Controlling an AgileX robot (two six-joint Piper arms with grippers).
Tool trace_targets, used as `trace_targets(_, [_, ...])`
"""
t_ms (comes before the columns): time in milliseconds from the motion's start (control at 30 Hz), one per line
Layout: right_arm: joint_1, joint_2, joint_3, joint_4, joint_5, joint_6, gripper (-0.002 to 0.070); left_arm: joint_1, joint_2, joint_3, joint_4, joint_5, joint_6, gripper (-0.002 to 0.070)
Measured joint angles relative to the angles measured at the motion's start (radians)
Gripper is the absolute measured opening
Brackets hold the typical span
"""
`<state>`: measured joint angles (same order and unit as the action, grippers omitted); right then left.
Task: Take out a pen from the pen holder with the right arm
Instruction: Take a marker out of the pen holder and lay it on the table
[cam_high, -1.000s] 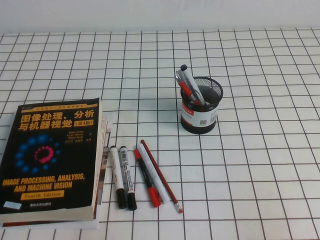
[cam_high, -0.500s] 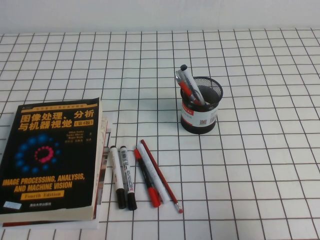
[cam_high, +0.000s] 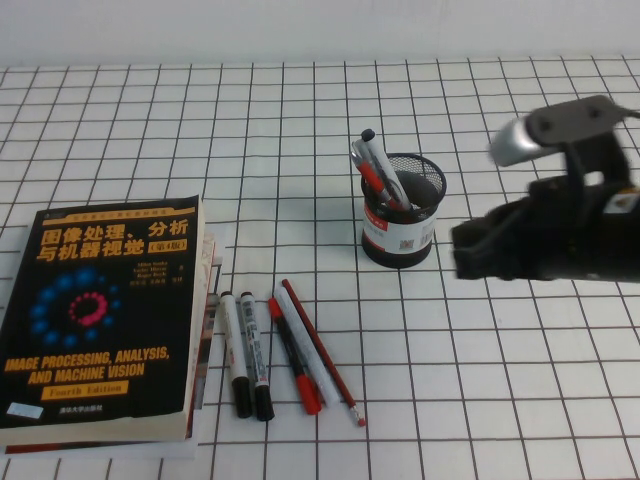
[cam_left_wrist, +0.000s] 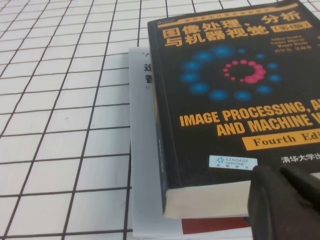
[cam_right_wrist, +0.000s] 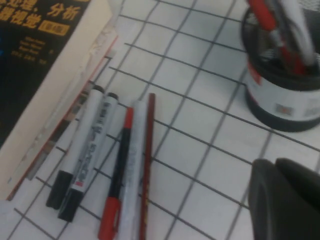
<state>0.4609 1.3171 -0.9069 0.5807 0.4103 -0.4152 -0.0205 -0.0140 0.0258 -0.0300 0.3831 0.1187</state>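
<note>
A black mesh pen holder stands on the gridded table, right of centre. Several pens lean out of its left side, one red and one grey with a dark cap. My right gripper hangs just right of the holder, about level with its base, pointing left and shut with nothing in it. In the right wrist view the gripper floats above the table short of the pen holder, whose pens show at the frame's edge. My left gripper is shut in front of the book's near edge.
A thick black book lies on other books at the near left. Beside it lie two black-capped markers, a red pen, a white pen and a red pencil.
My right arm has come into the high view from the right and now hangs beside the pen holder. Pens, holder and book have not moved.
</note>
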Motion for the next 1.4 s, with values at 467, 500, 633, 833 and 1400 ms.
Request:
trace_targets(467, [0.233,0.334,-0.168,-0.098,-0.374,-0.032,0.0215,0.0,0.0,0.0,0.0,0.0,0.0,-0.0004])
trace_targets(500, [0.242,0.345,-0.17,-0.126,-0.41,-0.034,0.026,0.0,0.0,0.0,0.0,0.0,0.0,-0.0004])
trace_targets(633, [0.254,0.405,-0.164,-0.22,-0.594,-0.034,0.0342,0.0,0.0,0.0,0.0,0.0,0.0,-0.0004])
trace_targets(833, [0.254,0.507,-0.159,-0.236,-0.805,-0.109,0.0351,0.0,0.0,0.0,0.0,0.0,0.0,-0.0004])
trace_targets(1400, [0.256,0.566,-0.161,-0.015,-0.983,-0.292,0.0284,0.0,0.0,0.0,0.0,0.0,0.0,-0.0004])
